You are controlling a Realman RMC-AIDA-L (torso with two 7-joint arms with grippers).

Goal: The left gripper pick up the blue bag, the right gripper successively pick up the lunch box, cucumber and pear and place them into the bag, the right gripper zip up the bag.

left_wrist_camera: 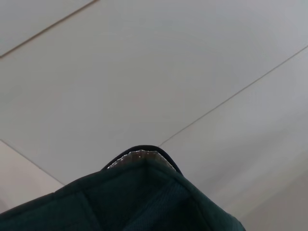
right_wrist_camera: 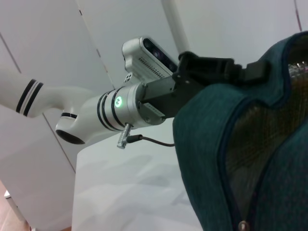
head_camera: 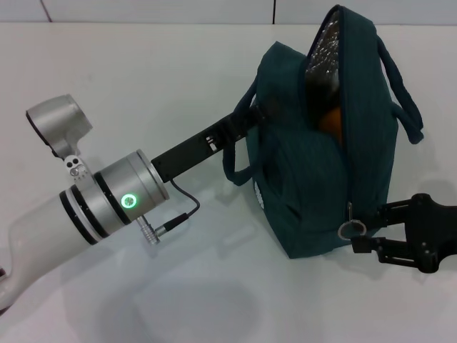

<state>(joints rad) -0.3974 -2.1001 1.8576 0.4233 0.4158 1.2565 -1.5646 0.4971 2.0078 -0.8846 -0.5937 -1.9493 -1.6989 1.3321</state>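
The blue bag (head_camera: 314, 179) stands on the white table, its top gaping and its silver lining (head_camera: 325, 43) showing. My left gripper (head_camera: 250, 114) is shut on the bag's near handle and side rim. In the right wrist view the left gripper (right_wrist_camera: 211, 72) shows clamped at the bag (right_wrist_camera: 216, 159) edge. Something orange (head_camera: 330, 121) shows inside the opening. Lunch box, cucumber and pear are hidden from view. My right gripper (head_camera: 365, 230) is low at the bag's end, open, with the zipper's ring pull (head_camera: 351, 229) just off its tips. The left wrist view shows only the bag's rim (left_wrist_camera: 144, 192).
The white table (head_camera: 143, 86) extends to the left of and behind the bag. My left arm (head_camera: 107, 200) crosses it from the lower left, with a cable (head_camera: 182, 207) hanging under the wrist. The bag's far handle (head_camera: 403, 93) sticks out to the right.
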